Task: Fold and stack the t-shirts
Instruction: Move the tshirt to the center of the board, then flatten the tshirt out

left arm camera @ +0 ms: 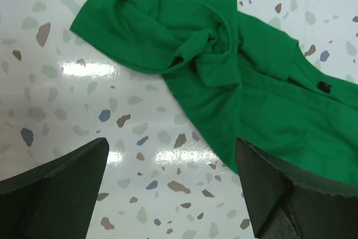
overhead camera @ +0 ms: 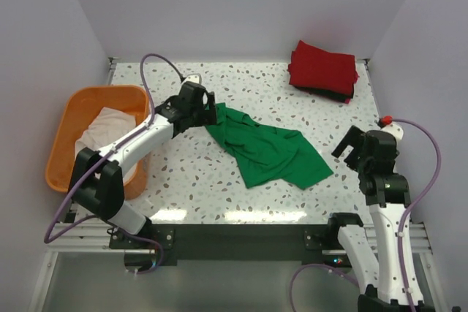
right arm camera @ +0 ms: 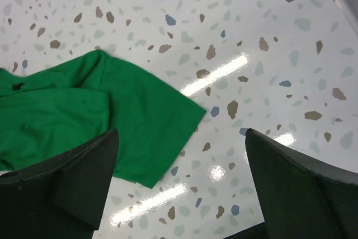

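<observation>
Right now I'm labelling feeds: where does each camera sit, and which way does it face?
Top external: above and behind the robot, looking down on the speckled white table; the left arm and right arm show.
Left wrist: on its arm, facing the bright green cotton t-shirt, its crumpled end; open left gripper shows.
Right wrist: on its arm, facing the shirt's flat corner; open right gripper shows.
Shared: all see the shirt.
</observation>
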Controlling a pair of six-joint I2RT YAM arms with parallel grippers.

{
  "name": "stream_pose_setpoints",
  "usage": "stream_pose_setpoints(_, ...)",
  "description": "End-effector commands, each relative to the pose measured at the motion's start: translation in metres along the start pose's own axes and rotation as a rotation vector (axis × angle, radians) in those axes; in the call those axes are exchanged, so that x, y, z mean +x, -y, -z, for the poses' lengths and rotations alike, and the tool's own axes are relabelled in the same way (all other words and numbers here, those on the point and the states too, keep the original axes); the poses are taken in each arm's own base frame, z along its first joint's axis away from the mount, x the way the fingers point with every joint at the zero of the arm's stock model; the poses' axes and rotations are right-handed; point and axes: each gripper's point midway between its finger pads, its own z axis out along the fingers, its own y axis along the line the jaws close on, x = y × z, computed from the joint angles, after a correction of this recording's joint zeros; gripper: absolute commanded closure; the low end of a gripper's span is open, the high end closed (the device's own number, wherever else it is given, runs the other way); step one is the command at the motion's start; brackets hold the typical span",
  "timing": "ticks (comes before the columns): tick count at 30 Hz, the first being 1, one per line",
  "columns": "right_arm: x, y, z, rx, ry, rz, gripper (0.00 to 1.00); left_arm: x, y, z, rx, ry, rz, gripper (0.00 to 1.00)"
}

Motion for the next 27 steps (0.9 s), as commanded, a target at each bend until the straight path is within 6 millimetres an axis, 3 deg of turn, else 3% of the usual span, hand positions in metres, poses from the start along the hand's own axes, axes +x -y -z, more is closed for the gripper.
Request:
stream_pose_setpoints(1, 0.012, -0.026, -0.009, -0.132, -0.068, 0.031, 0.01, -0.026, 0.005, 0.021, 0.027, 0.116, 0.067, 0.00)
stream_pose_setpoints(6, 0.033, -0.038, -0.022, -0.194, -0.151, 0.044, 0.01, 0.001, 0.004, 0.009, 0.039, 0.039, 0.046, 0.00)
stream_pose_setpoints(9, 0.056, -0.040, -0.030, -0.214, -0.228, 0.046, 0.01, 0.016, 0.009, -0.002, 0.071, 0.007, 0.028, 0.00)
stream_pose_setpoints(14, 0.083, -0.060, -0.036, -0.258, -0.304, 0.029, 0.02, 0.000, 0.024, -0.021, 0.095, 0.016, -0.011, 0.00)
stream_pose_setpoints(18, 0.104, -0.077, -0.038, -0.234, -0.342, 0.091, 0.01, -0.013, 0.027, -0.055, 0.052, -0.007, -0.040, 0.03)
stream_pose_setpoints(21, 0.118, -0.073, -0.046, -0.181, -0.371, 0.100, 0.01, -0.012, 0.015, -0.075, 0.006, -0.044, -0.038, 0.22)
stream_pose_setpoints(25, 0.137, -0.080, -0.048, -0.197, -0.424, 0.114, 0.01, -0.008, 0.008, -0.092, 0.002, -0.064, -0.034, 0.40)
stream_pose_setpoints(27, 0.149, -0.083, -0.049, -0.191, -0.448, 0.132, 0.01, 0.002, 0.008, -0.101, 0.009, -0.092, -0.035, 0.41)
